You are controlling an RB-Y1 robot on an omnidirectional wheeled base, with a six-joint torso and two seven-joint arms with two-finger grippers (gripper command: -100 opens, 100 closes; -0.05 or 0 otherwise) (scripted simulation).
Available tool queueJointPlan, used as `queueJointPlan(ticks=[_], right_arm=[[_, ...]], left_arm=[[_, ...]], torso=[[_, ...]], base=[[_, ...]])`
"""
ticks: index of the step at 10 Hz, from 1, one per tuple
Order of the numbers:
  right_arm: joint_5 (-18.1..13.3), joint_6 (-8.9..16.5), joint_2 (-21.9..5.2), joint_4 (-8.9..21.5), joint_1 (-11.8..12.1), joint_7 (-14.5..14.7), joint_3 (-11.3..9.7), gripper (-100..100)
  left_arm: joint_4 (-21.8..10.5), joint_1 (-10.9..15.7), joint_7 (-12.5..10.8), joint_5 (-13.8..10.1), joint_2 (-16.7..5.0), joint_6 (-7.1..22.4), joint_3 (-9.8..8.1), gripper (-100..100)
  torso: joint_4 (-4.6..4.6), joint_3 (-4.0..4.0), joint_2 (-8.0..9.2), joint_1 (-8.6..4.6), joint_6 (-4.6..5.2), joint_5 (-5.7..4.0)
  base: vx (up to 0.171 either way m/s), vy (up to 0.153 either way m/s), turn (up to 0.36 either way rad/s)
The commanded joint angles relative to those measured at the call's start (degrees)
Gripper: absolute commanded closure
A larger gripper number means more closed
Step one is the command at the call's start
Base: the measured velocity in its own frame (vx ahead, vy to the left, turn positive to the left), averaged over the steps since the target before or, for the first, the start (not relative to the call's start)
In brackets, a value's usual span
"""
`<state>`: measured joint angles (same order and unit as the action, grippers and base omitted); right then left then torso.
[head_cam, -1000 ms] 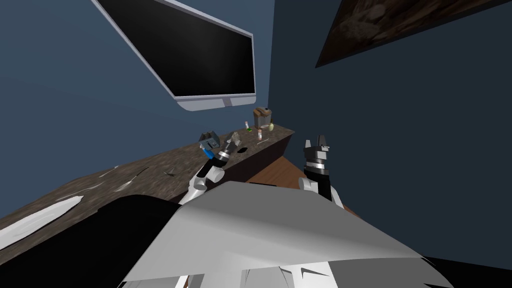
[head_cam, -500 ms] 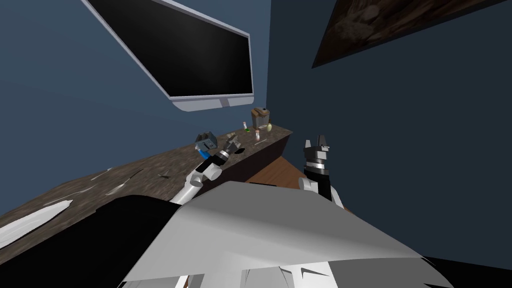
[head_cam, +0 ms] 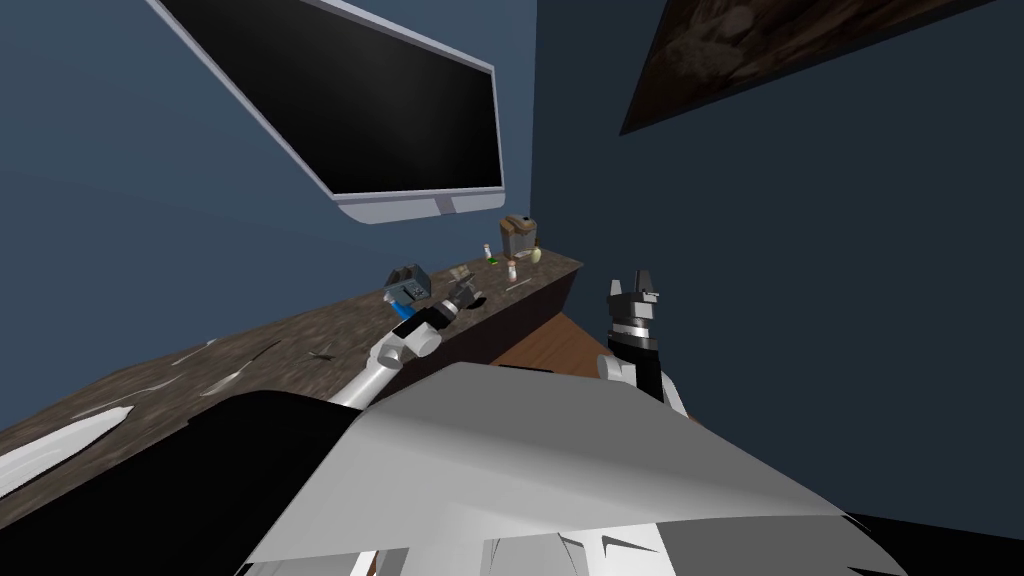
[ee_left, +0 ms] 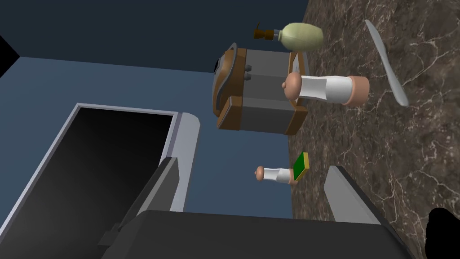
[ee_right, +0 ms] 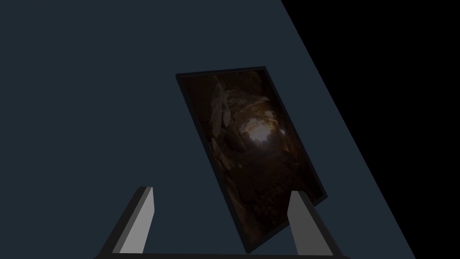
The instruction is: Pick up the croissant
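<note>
A small tan lump (head_cam: 460, 272) lies on the dark marbled counter (head_cam: 300, 340), just past my left gripper (head_cam: 466, 294); I cannot tell whether it is the croissant. In the left wrist view the left gripper (ee_left: 254, 167) is open just above the counter (ee_left: 404, 144), and it holds nothing. A small white shaker (ee_left: 274, 174) and a green and yellow sponge (ee_left: 301, 166) lie beyond its fingers. My right gripper (head_cam: 640, 282) is raised beside the counter's end, and in the right wrist view the right gripper (ee_right: 221, 191) is open and empty.
A brown and grey coffee machine (ee_left: 258, 94), a pale green bottle (ee_left: 298, 36), a larger shaker (ee_left: 328, 88) and a grey utensil (ee_left: 386, 63) stand near the counter's far end. A grey and blue appliance (head_cam: 408, 283) sits left of my left hand. A wall screen (head_cam: 370, 110) hangs above.
My left arm has barely moved. The head view has shifted a little. The right arm has not moved.
</note>
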<state>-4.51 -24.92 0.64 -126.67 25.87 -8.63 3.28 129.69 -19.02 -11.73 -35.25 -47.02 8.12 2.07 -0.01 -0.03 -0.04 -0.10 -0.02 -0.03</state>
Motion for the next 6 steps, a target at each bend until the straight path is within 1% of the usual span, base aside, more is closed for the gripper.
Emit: queueJointPlan(ticks=[1, 2, 3, 4, 5, 6], right_arm=[[0.0, 0.0, 0.0, 0.0, 0.0, 0.0, 0.0, 0], [0.0, 0.0, 0.0, 0.0, 0.0, 0.0, 0.0, 0], [0.0, 0.0, 0.0, 0.0, 0.0, 0.0, 0.0, 0], [0.0, 0.0, 0.0, 0.0, 0.0, 0.0, 0.0, 0], [0.0, 0.0, 0.0, 0.0, 0.0, 0.0, 0.0, 0], [0.0, 0.0, 0.0, 0.0, 0.0, 0.0, 0.0, 0]], left_arm=[[-0.7, 0.7, -1.7, -2.0, -2.1, 2.9, -0.3, -100], [-0.7, 0.7, -1.7, -2.0, -2.1, 4.4, -0.3, -100], [-1.8, 1.4, -3.4, -4.0, -4.3, 6.0, -0.64, -100], [-1.8, 1.4, -3.4, -4.0, -4.3, 7.6, -0.64, -100], [-1.8, 1.4, -3.4, -4.0, -4.3, 8.5, -0.64, -100], [-3.0, 2.2, -5.2, -5.9, -6.4, 10.6, -1.05, -100]], torso=[[0.0, 0.0, 0.0, 0.0, 0.0, 0.0], [0.0, -0.01, -0.02, -0.06, 0.01, -0.01], [-0.01, -0.02, -0.03, -0.06, 0.0, -0.02], [-0.02, -0.05, -0.09, -0.11, 0.01, -0.03], [-0.02, -0.06, -0.1, -0.08, 0.0, -0.02], [-0.01, -0.02, -0.03, 0.01, 0.0, 0.0]], base=[[0.019, -0.049, -0.033], [0.024, -0.049, -0.015], [0.04, -0.065, -0.03], [0.039, -0.051, -0.014], [0.017, -0.019, 0.001], [0.019, -0.044, -0.035]])
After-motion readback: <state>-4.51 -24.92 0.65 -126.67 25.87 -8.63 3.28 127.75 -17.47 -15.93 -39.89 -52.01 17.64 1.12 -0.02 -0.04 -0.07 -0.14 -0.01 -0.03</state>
